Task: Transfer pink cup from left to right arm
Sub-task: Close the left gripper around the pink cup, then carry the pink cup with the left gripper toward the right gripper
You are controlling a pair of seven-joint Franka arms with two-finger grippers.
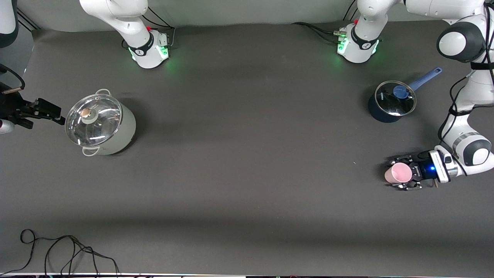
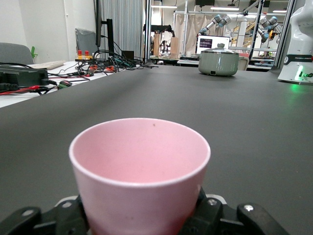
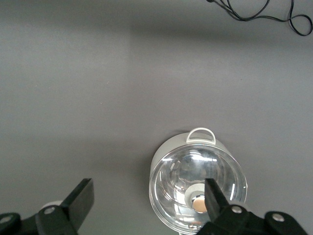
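Pink plastic, smooth and plain: the pink cup is standing upright near the left arm's end of the table, its long axis vertical and its mouth pointing up. The left gripper is closing on it from the side, low at the table, one finger on each side of the cup's wall. In the left wrist view the cup is showing nothing inside. It seems to be resting on the table, though its base is hidden.

Farther from the front camera, at the same end, a dark blue saucepan is sitting under a glass lid with a blue knob; its handle is pointing toward the table edge by the left arm.

A wide stretch of bare grey table is lying between the two ends.

At the right arm's end a pale green pot is standing with its glass lid on. The right gripper is hanging just beside it, by the table edge, with fingers spread wide and holding nothing.
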